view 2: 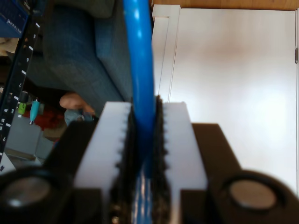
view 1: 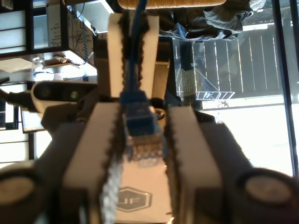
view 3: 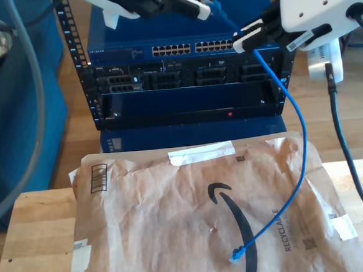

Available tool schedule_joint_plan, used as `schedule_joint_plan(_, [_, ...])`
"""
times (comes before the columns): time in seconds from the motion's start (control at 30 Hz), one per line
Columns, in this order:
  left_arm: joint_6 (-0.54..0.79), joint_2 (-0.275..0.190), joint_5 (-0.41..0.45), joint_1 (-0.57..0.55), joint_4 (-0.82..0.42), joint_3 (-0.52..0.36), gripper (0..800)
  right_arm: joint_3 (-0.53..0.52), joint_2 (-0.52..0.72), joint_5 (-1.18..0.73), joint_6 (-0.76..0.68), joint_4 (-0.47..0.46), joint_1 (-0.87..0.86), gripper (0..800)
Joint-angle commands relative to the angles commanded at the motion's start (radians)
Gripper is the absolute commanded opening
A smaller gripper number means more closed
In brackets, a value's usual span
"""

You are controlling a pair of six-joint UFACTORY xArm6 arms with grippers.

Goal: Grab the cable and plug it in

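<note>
The bright blue cable (view 3: 301,140) hangs from my second gripper (view 3: 242,41) at the exterior view's upper right and curves down to a free plug (view 3: 237,253) lying on the brown paper. My second gripper (view 2: 145,105) is shut on the cable (view 2: 140,60). A short stretch runs on to my first gripper (view 3: 205,7) at the top centre. In the first wrist view the cable's other plug (view 1: 140,123) sits between the toothed fingers of my first gripper (view 1: 142,112), which close on it. Beyond it, my second gripper's white fingers (view 1: 114,46) pinch the cable (view 1: 134,51).
A blue network rack (view 3: 184,80) stands behind the table, with a row of switch ports (view 3: 191,48) just below both grippers. Crumpled brown paper packaging (view 3: 174,205) covers the wooden table (view 3: 39,233). A thick dark robot cable (view 3: 343,137) hangs at the exterior view's right.
</note>
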State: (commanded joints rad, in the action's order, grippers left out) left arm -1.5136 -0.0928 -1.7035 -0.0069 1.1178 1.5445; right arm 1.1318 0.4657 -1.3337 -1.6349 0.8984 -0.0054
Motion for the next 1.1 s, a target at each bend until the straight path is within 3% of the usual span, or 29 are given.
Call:
schedule_joint_plan(0.07, [0.0, -0.002, 0.0, 0.0, -0.002, 0.0, 41, 0.002, -0.002, 0.0, 0.0, 0.0, 0.0, 2])
schedule_joint_plan(0.23, [0.0, -0.002, -0.002, 0.002, 0.0, -0.002, 24, 0.002, -0.002, 0.0, 0.0, 0.0, 0.0, 19])
schedule_joint_plan(0.27, [0.0, -0.002, -0.003, 0.002, 0.0, -0.002, 21, 0.002, -0.002, -0.002, 0.0, 0.0, 0.0, 87])
schedule_joint_plan(0.33, [0.0, -0.002, -0.003, 0.002, 0.0, -0.002, 14, 0.0, -0.003, -0.003, 0.002, 0.0, 0.002, 447])
schedule_joint_plan(0.4, [0.0, -0.002, -0.005, 0.002, -0.002, -0.002, 7, 0.002, -0.003, 0.0, 0.002, 0.002, 0.002, 632])
schedule_joint_plan(0.57, [-0.006, 0.0, -0.006, 0.014, 0.0, -0.002, 5, 0.04, 0.021, 0.037, 0.006, -0.028, -0.002, 797])
schedule_joint_plan(0.67, [-0.072, 0.009, -0.011, 0.023, 0.003, -0.003, 5, 0.035, 0.071, 0.143, 0.015, -0.135, 0.0, 798])
schedule_joint_plan(0.73, [-0.155, 0.034, -0.06, 0.028, 0.003, -0.006, 6, 0.038, 0.087, 0.167, 0.049, -0.201, 0.008, 798])
schedule_joint_plan(0.9, [-0.23, 0.078, -0.126, 0.064, 0.071, -0.012, 7, 0.051, 0.089, 0.17, 0.141, -0.203, 0.072, 799])
schedule_joint_plan(1.1, [-0.345, 0.127, -0.207, 0.1, 0.152, -0.025, 7, 0.038, 0.135, 0.242, 0.152, -0.206, 0.124, 798])
